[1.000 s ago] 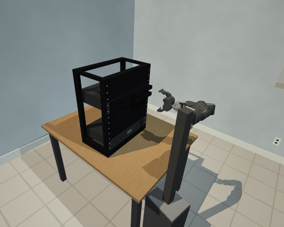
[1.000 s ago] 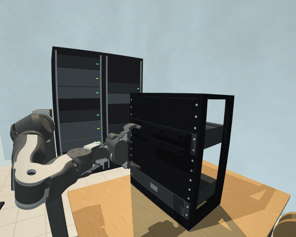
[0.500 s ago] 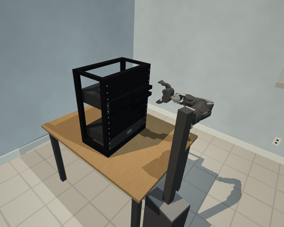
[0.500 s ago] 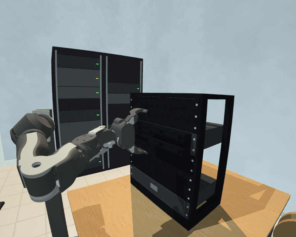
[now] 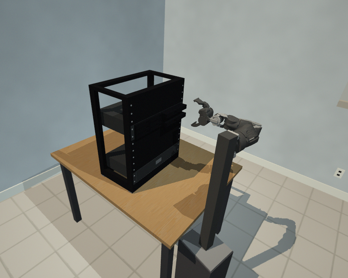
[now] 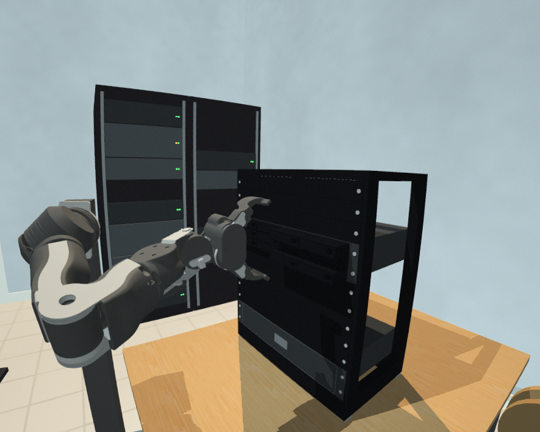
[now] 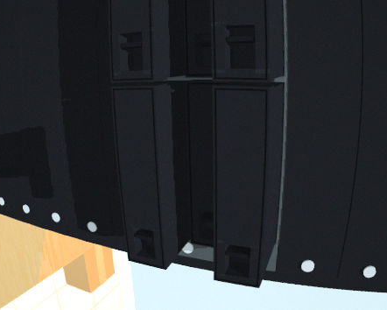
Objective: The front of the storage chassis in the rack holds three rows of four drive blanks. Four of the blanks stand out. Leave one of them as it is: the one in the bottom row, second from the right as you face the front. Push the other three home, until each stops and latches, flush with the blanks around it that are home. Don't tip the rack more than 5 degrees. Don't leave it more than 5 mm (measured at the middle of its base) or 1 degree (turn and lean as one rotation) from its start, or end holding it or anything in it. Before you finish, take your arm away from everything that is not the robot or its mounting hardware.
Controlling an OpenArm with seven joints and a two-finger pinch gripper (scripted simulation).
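The black rack [image 5: 138, 128] stands on the wooden table [image 5: 156, 191]. The storage chassis [image 5: 157, 119] sits at mid height in its front, and it also shows in the exterior view [image 6: 302, 253]. Some drive blanks stand out from the front, seen as dark bars [image 5: 180, 110] at the far end of the chassis. In the wrist view the blanks run as long vertical panels. Four of them [image 7: 137, 171] [image 7: 241, 182] stand proud beside recessed ones [image 7: 200, 153]. My gripper [image 5: 195, 112] is open and empty. It hangs a short way in front of that end of the chassis [image 6: 265, 239] without touching it.
The arm's dark post [image 5: 219, 185] stands on its base at the table's near right corner. Tall server cabinets [image 6: 168, 195] stand behind the arm. A round wooden object [image 6: 535, 409] shows at the lower right edge.
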